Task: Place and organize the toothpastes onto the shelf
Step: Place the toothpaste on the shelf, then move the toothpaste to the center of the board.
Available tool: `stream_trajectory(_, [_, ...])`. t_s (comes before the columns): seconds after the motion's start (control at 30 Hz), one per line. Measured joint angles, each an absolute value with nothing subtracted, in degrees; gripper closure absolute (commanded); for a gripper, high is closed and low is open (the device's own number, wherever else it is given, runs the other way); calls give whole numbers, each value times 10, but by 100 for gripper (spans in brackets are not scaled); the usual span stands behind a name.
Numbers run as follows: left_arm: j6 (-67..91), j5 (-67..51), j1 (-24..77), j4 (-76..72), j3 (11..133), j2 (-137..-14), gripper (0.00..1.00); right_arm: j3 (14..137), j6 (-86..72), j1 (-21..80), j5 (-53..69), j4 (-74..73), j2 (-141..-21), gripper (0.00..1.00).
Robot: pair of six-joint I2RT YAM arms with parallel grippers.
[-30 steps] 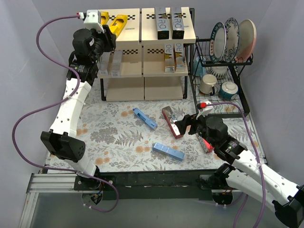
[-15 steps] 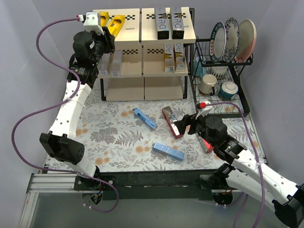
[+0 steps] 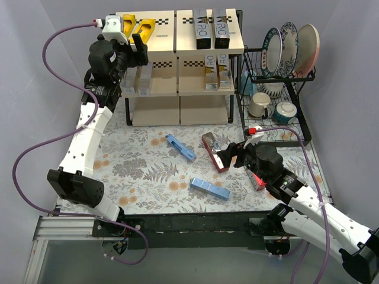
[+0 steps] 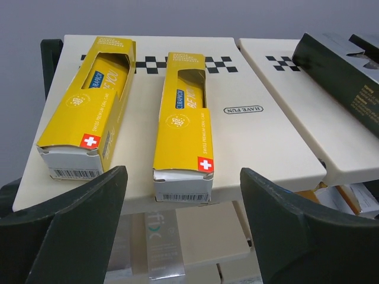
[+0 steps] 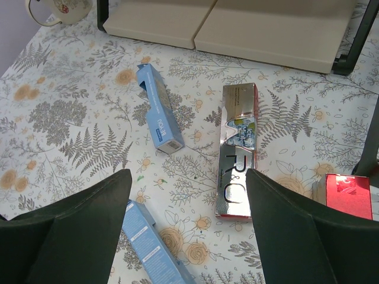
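Two yellow toothpastes (image 4: 89, 133) (image 4: 185, 142) lie side by side on the left top board of the shelf (image 4: 254, 136). My left gripper (image 4: 182, 177) stands open at that board's front edge, its jaws either side of the right carton's end and clear of it. Dark cartons (image 3: 212, 28) lie on the top right board, silver-grey (image 3: 136, 80) and gold-white ones (image 3: 216, 70) on the middle tier. On the table lie two blue cartons (image 5: 159, 106) (image 5: 148, 242), a silver one (image 5: 237, 151) and a red one (image 5: 348, 195). My right gripper (image 5: 188, 177) hovers open above them, holding nothing.
A black wire dish rack (image 3: 269, 76) with plates stands right of the shelf, with two mugs (image 3: 259, 103) (image 3: 285, 111) on its lower tier. A floral cloth (image 3: 136, 165) covers the table.
My left gripper has opened and let go of the right yellow carton, which now rests on the top board. The right arm has not moved.
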State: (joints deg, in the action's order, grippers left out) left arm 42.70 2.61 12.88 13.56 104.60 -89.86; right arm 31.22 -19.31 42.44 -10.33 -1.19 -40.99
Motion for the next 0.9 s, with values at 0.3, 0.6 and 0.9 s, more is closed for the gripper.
stream_trajectory(0.3, [459,11,129,132,1029,-806,2,312,-189,424,-103,-12,-406,13])
stream_trajectory(0.6, [505,30,129,61,784,-531,2,317,-162,424,-74,-40,-425,14])
stream_trajectory(0.9, [543,49,129,51,517,-376,2,340,-149,424,-26,-80,-481,16])
